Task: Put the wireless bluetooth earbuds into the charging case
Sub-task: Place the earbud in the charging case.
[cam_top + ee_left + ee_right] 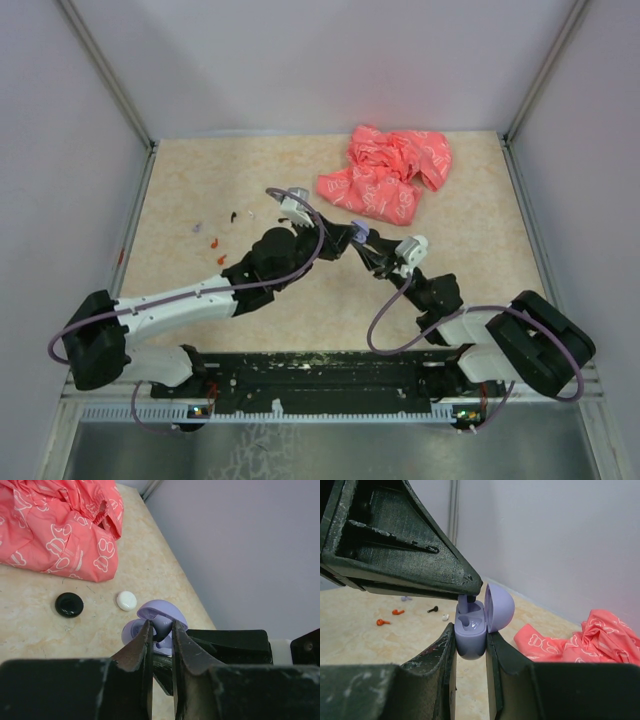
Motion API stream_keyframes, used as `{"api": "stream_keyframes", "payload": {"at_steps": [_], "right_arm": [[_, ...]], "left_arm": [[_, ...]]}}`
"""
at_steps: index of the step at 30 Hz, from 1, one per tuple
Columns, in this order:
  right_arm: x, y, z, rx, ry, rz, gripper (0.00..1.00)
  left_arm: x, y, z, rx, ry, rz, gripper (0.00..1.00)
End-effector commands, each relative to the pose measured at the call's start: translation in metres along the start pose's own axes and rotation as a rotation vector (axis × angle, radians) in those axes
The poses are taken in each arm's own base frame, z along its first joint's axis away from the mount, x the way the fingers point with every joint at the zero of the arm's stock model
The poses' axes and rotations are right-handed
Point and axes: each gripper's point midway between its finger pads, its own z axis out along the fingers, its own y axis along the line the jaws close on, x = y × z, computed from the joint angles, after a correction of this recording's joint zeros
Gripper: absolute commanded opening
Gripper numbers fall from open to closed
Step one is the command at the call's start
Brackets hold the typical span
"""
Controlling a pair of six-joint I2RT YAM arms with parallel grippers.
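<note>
Surface: beige marbled tabletop (200, 170), pale grey walls (300, 60), pink cloth (390, 172) at rear | left gripper (161, 624): clamped on earbud (464, 601) | right gripper (470, 636): clamped on open charging case (498, 607)

Purple chg case (470, 637) open, earbud (464, 601) at slot

Rear overhead; opposed wrist close-ups, common case (470, 636)

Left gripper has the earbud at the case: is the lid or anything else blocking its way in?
Nothing visible blocks it. The small pale purple earbud pinched in the left gripper sits at the open top of the pale purple plastic charging case, which the right gripper holds; its rounded lid is swung aside.
</note>
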Motion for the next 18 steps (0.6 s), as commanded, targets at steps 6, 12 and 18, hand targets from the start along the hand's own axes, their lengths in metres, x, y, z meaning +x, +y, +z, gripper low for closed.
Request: {"api": "stream_keyframes", "payload": {"at_steps": [6,12,18], "right_arm": [[-0.028,-0.001,0.004,0.005,-0.111,0.01,0.0],[-0.029,-0.001,0.003,0.009,-0.118,0.012,0.0],[-0.029,-0.002,0.0,0.018,-0.119,0.016,0.0]], "left_arm": [[-0.004,-0.008,0.006,-0.031,-0.049,0.076,0.21],[0.004,-0.005,0.007,-0.076,-0.04,0.115,0.35],[0.004,-0.005,0.006,-0.094,-0.034,0.131,0.45]]}}
